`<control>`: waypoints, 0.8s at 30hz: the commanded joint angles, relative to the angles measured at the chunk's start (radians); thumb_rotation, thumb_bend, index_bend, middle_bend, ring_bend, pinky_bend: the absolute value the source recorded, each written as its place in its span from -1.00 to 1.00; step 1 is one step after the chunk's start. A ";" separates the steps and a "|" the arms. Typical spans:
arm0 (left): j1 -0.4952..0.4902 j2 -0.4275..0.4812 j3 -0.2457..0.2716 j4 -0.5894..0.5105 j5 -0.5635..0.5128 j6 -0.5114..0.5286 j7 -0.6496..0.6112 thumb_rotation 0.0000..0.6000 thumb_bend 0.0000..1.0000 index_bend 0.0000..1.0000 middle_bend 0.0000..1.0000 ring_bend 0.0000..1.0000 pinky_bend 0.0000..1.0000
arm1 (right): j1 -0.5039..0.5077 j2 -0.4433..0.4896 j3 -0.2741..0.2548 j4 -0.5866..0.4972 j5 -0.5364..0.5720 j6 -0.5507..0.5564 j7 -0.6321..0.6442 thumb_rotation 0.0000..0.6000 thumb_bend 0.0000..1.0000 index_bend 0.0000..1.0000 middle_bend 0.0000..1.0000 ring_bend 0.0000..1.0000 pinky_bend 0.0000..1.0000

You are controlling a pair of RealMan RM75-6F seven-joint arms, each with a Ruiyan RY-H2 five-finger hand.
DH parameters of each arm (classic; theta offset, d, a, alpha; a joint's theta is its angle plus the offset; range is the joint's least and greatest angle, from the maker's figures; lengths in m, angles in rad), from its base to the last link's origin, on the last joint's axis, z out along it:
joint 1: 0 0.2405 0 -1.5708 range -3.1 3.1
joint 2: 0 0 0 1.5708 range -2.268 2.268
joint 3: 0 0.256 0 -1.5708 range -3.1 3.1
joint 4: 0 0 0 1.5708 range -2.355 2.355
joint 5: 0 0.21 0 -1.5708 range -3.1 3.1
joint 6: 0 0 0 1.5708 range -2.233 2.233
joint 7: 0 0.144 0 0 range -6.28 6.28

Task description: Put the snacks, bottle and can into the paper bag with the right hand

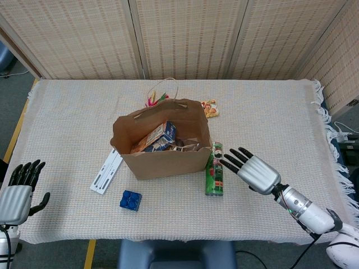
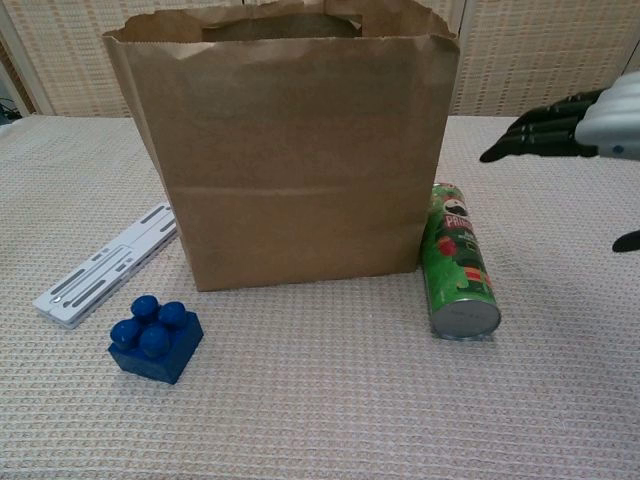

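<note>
— Where's the can?
— The green can point(image 1: 214, 176) lies on its side on the tabletop point(image 1: 269, 129), right against the paper bag point(image 1: 162, 148), which stands open with snack packs inside.
— And the hands?
— The right hand point(image 1: 253, 171) hovers just beside the can, fingers point(image 2: 540, 138) spread wide, holding nothing. The left hand point(image 1: 18, 193) sits at the table's edge, fingers apart

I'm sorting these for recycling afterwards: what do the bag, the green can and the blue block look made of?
Paper bag: brown kraft paper, matte, with creases and a ragged top edge.
Green can: a tube with a glossy printed wrap and a dull silvery, metal-looking end; the body under the wrap is unclear.
Blue block: probably moulded plastic, smooth and slightly shiny, with round studs.
</note>
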 commanded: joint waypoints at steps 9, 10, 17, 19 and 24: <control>-0.001 0.003 0.001 0.002 0.003 -0.003 -0.011 1.00 -0.25 -0.93 -1.00 -1.00 -1.00 | 0.068 -0.170 -0.020 0.087 0.035 -0.135 -0.127 1.00 -0.96 -1.00 -0.88 -0.97 -0.78; -0.001 0.003 0.001 0.002 0.003 -0.003 -0.012 1.00 -0.25 -0.93 -1.00 -1.00 -1.00 | 0.074 -0.183 -0.015 0.093 0.046 -0.142 -0.138 1.00 -0.96 -1.00 -0.88 -0.97 -0.79; -0.002 0.004 0.001 0.002 0.003 -0.004 -0.014 1.00 -0.25 -0.93 -1.00 -1.00 -1.00 | 0.124 -0.225 0.002 0.144 0.065 -0.188 -0.259 1.00 -0.99 -1.00 -0.88 -0.99 -0.84; -0.002 0.004 0.001 0.001 0.003 -0.005 -0.014 1.00 -0.25 -0.93 -1.00 -1.00 -1.00 | 0.132 -0.247 0.009 0.159 0.085 -0.196 -0.285 1.00 -1.00 -1.00 -0.88 -0.99 -0.84; -0.002 0.005 0.002 0.002 0.004 -0.006 -0.019 1.00 -0.25 -0.93 -1.00 -1.00 -1.00 | 0.157 -0.311 0.022 0.195 0.130 -0.220 -0.334 1.00 -1.00 -1.00 -0.88 -0.99 -0.84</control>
